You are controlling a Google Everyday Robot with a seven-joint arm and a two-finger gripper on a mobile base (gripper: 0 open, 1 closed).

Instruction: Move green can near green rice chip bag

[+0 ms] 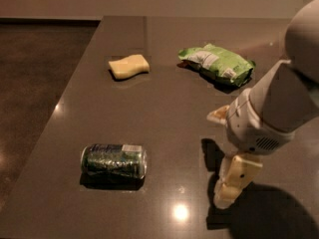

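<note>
Small dark green metal drink can (113,161), silver ends, pale label patch: lying on its side on the front-left part of the dark brown glossy tabletop (164,113). Long axis runs roughly left-right in the camera view. Nothing touches it, and its shadow sits on the table just in front.

Light green glossy rice chip bag (217,63), wrinkled, white label panel up: lying flat on the far-right part of the table. It is well apart from the can, diagonally across the surface, with bare table between them.

Pale yellow wavy-edged sponge (129,65): on the far side too, left of the bag and apart from it. It lies beyond the can.

Cream-coloured gripper (224,200): hangs from the bulky white arm (269,118) that comes in from the right edge. It points down, low over the front-right of the table. It is right of the can with a clear gap, and clear of the bag as well. Contact with the table: none. Spread or pressed together: spread.

Bright light reflection (180,212) on the table just left of the gripper. Dark floor (35,83) lies left of the table.
</note>
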